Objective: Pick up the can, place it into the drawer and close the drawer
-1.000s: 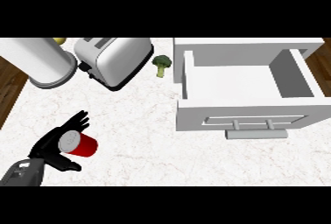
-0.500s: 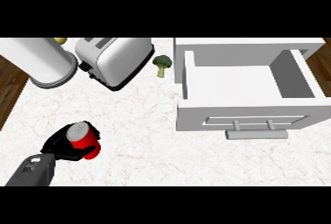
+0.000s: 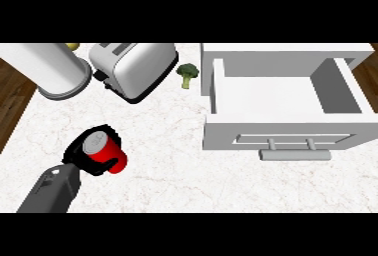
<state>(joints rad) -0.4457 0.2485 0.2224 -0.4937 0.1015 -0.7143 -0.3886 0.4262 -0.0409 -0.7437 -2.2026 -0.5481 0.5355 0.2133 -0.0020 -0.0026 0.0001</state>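
While your black left hand [image 3: 78, 160] grips red cylindrical can [image 3: 109, 151], seemingly tilted, lift clear, level it, carry into open white drawer [image 3: 244, 131]

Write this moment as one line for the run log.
left hand: shut on can | can: left of drawer, not inside | drawer: open | right hand: not in view

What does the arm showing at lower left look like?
It has a blocky grey forearm that narrows toward the wrist, where there is a small dark detail. It ends in a black left hand. No cables, sleeve or lettering show. The right arm is out of view.
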